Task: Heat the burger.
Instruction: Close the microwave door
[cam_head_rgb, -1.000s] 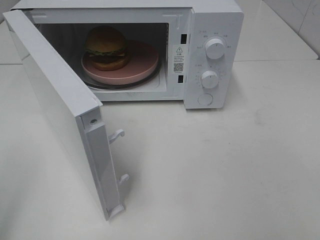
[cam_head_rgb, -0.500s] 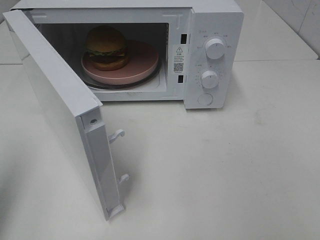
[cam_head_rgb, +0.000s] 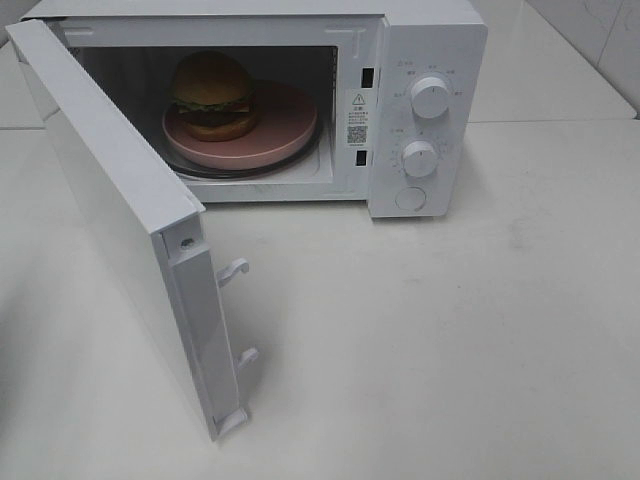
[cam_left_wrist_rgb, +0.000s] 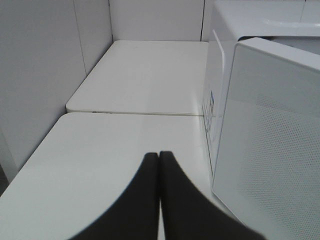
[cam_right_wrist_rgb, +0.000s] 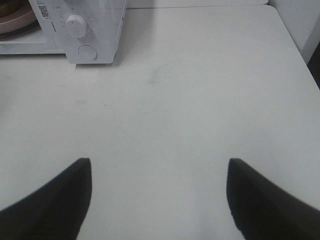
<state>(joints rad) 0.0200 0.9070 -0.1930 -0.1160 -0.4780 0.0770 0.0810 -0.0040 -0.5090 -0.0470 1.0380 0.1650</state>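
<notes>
The burger (cam_head_rgb: 211, 95), with its golden-brown bun, green lettuce and dark patty, sits on a pink plate (cam_head_rgb: 280, 125) inside the white microwave (cam_head_rgb: 430, 40). The microwave door (cam_head_rgb: 120, 200) stands swung wide open to the left. Neither gripper shows in the exterior high view. In the left wrist view my left gripper (cam_left_wrist_rgb: 159, 156) is shut with nothing in it, hovering over the white table beside the outer face of the open door (cam_left_wrist_rgb: 270, 130). My right gripper (cam_right_wrist_rgb: 160, 162) is open and empty above bare table, well away from the microwave's control panel (cam_right_wrist_rgb: 82, 30).
Two white knobs (cam_head_rgb: 430, 97) (cam_head_rgb: 419, 158) and a round button (cam_head_rgb: 410, 198) are on the microwave's right panel. A wall (cam_left_wrist_rgb: 35, 75) rises left of the left gripper. The table's edge (cam_right_wrist_rgb: 290, 35) runs to the right of the right gripper.
In the exterior high view nothing has visibly moved; the burger, plate and door stay as they were.
</notes>
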